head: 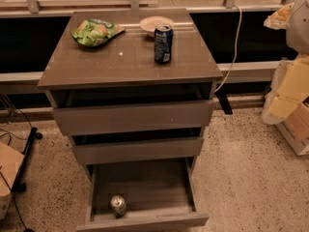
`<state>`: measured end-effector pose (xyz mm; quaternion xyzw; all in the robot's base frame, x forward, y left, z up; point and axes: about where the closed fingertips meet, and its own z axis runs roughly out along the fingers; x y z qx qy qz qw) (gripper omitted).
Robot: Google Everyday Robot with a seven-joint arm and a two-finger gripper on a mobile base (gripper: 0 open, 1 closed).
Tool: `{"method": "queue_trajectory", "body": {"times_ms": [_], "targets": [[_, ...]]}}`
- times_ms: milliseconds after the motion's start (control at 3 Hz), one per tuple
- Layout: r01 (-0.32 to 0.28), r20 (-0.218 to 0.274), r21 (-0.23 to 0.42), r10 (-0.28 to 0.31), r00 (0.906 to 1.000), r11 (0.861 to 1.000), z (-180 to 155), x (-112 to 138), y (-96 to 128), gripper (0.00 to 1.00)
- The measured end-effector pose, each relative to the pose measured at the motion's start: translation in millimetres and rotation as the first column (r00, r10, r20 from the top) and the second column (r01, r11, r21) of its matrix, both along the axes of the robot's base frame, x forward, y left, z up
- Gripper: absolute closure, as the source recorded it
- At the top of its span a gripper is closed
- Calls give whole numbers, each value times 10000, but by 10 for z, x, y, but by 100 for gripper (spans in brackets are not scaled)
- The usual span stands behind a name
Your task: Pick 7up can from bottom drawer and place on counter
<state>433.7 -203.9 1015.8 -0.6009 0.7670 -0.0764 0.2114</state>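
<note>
The 7up can (118, 205) is small and silvery with a shiny top. It stands in the front left corner of the bottom drawer (145, 222), which is pulled out wide open. The two drawers above it are only slightly open. The counter (120, 64) is the glossy grey-brown top of the cabinet. My open gripper is in view at the right edge, well up and to the right of the can.
On the counter are a tall dark blue can (163, 43), a green chip bag (95, 31) and a pale bowl (155, 24). A cardboard box stands at the right. A white cable (237, 33) hangs by the cabinet's right side. A black stand (26, 149) is at the left.
</note>
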Motion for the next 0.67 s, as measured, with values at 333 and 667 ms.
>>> {"method": "queue_trajectory", "body": {"times_ms": [333, 667], "targets": [[0, 1, 0, 0, 10000, 10000, 0, 0, 0, 0], [-241, -54, 729, 246, 9997, 9970, -206, 79, 61, 0]]}}
